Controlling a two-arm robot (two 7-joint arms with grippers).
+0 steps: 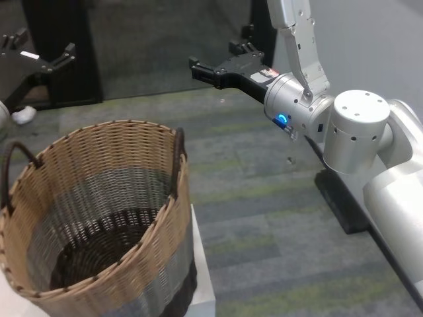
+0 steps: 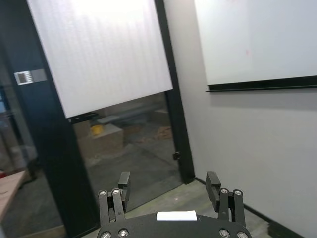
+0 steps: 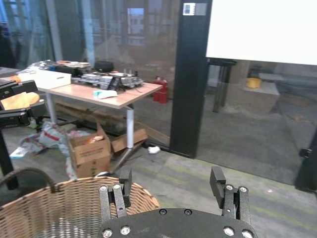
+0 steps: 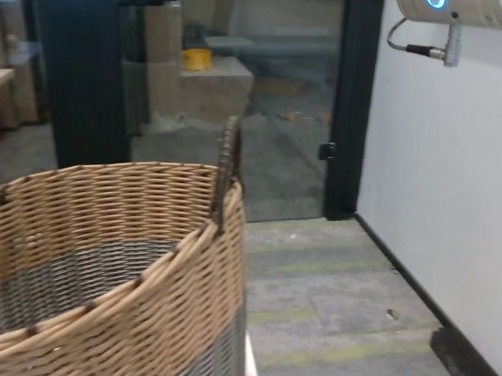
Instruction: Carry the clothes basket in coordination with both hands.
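Observation:
The clothes basket (image 1: 99,218) is a large round wicker tub, tan on top, grey in the middle and dark at the base. It stands at the lower left of the head view, and its inside looks empty. Its dark right handle (image 1: 179,155) and left handle (image 1: 12,168) stand upright. It also shows in the chest view (image 4: 108,257) and the right wrist view (image 3: 69,210). My right gripper (image 1: 213,57) is open and empty, up in the air behind and to the right of the basket. My left gripper (image 1: 41,46) is open and empty, high at the far left.
The basket rests on a white block (image 1: 201,277). Grey carpet (image 1: 264,198) lies to its right. A dark door post (image 4: 78,75) and glass wall stand behind. A cluttered table (image 3: 99,91) and a cardboard box (image 3: 91,153) are farther off.

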